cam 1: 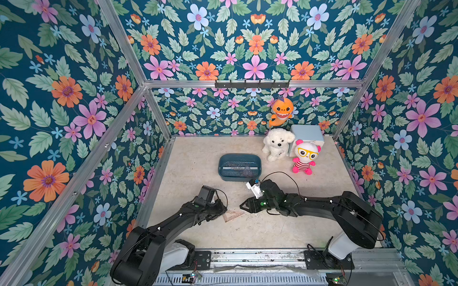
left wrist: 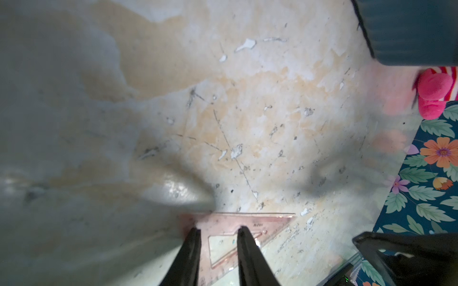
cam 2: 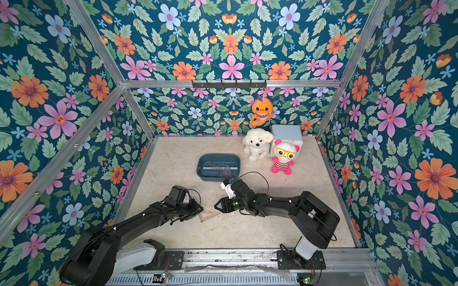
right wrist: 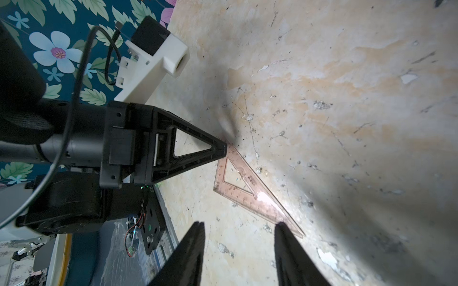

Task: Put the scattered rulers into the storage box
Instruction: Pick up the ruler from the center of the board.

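Although the desk [cam 1: 247,235] carries one loose piece, the box [cam 1: 233,178] at mid-frame in both top views holds the other rulers [cam 1: 239,168]. Below it, the right end effector [right wrist: 239,224] hovers released and empty. The left end effector [left wrist: 219,230], fingers parted, sets its tips on a corner of the set square [cam 1: 231,216], flat at lower centre, grasping nothing. The step in hand seems to be lifting this last piece. Next, an edge must be tipped up for pinching.
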Controlling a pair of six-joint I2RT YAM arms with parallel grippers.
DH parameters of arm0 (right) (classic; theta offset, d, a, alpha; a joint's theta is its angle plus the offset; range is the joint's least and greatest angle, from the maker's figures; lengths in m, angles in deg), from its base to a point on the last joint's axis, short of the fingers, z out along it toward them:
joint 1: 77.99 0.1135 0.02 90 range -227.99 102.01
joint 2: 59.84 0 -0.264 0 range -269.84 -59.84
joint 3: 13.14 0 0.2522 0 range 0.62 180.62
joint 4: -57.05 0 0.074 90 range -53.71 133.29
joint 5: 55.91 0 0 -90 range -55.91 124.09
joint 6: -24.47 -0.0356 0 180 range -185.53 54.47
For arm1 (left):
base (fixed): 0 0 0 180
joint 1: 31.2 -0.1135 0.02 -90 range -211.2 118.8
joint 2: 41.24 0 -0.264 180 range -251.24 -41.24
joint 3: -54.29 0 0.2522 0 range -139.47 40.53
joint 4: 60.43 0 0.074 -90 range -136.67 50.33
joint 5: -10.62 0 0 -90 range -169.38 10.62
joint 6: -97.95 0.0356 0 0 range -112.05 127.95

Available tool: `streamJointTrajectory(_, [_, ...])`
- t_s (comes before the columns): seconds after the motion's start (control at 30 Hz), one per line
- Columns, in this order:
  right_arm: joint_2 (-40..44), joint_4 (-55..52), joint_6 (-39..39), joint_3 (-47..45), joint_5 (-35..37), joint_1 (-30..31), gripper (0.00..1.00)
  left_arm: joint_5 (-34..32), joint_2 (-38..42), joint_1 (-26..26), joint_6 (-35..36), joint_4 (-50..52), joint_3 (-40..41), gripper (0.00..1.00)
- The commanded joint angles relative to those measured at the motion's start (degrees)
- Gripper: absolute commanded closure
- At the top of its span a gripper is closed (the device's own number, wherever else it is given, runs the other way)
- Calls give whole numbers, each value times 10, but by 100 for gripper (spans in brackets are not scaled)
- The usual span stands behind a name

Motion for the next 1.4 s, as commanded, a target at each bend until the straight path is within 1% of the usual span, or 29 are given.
streamJointTrajectory(0.0, [10,20,-24,-9,-19,-2,52,-3,-1,0,5,3,6,68])
streamJointTrajectory(0.23, [13,73,-116,-44,-93,-29,51,-5,1,0,3,1,17,69])
streamJointTrajectory(0.43, [-7,89,-157,-51,-116,-39,51,-6,6,0,0,-1,31,69])
streamJointTrajectory(0.57, [-15,91,-161,-45,-124,-40,52,-20,16,-1,-1,7,38,69])
streamJointTrajectory(0.6, [-35,91,-161,-44,-124,-40,52,-22,17,-1,-2,8,39,69])
streamJointTrajectory(0.87, [-49,81,-154,-33,-123,-40,53,-36,32,-6,8,32,36,70])
streamJointTrajectory(1.37, [-67,62,-155,-26,-109,-45,55,-26,12,-8,10,7,49,70])
